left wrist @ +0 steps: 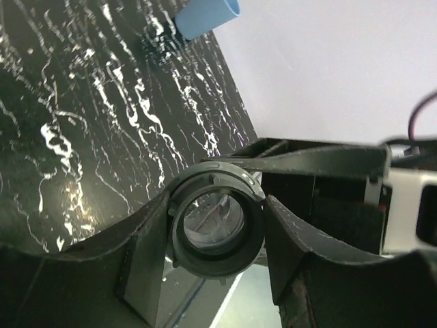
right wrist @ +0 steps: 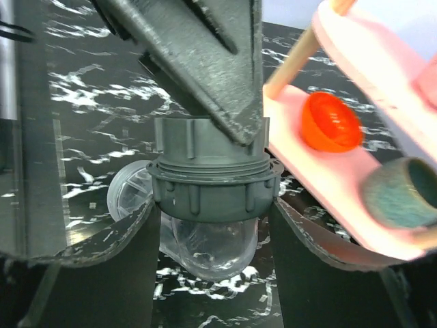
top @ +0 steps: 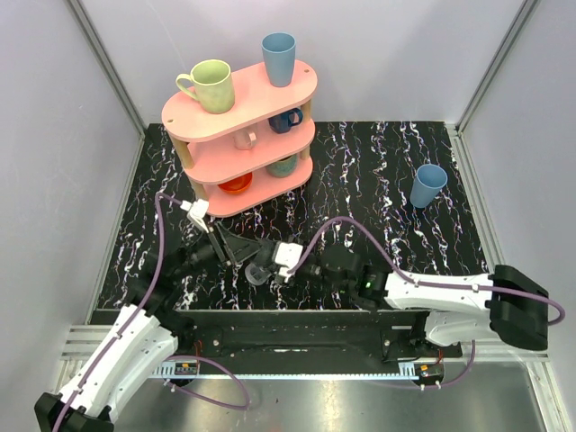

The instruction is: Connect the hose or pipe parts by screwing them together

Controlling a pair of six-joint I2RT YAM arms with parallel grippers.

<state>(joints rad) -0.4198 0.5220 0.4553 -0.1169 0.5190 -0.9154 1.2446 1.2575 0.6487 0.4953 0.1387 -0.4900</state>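
Tabletop [top: 396,189]: both arms meet above its near middle, joint held between them.

Risk: two grips on one short joint. Off-axis twist could cross-thread; smooth plastic could slip from grip and drop.

Left end effector [left wrist: 218,236]: closed on dark collar [left wrist: 218,176], which sits squarely between its jaws.

Right end effector [right wrist: 212,229]: clamps grey-translucent fitting [right wrist: 212,253] just under collar's ribbed rim.

How far thread is seated: cannot tell.

Right gripper [right wrist: 210,222] clasps the grey collar [right wrist: 212,188] above a translucent fitting [right wrist: 212,253], beside a pink shelf [right wrist: 328,171]
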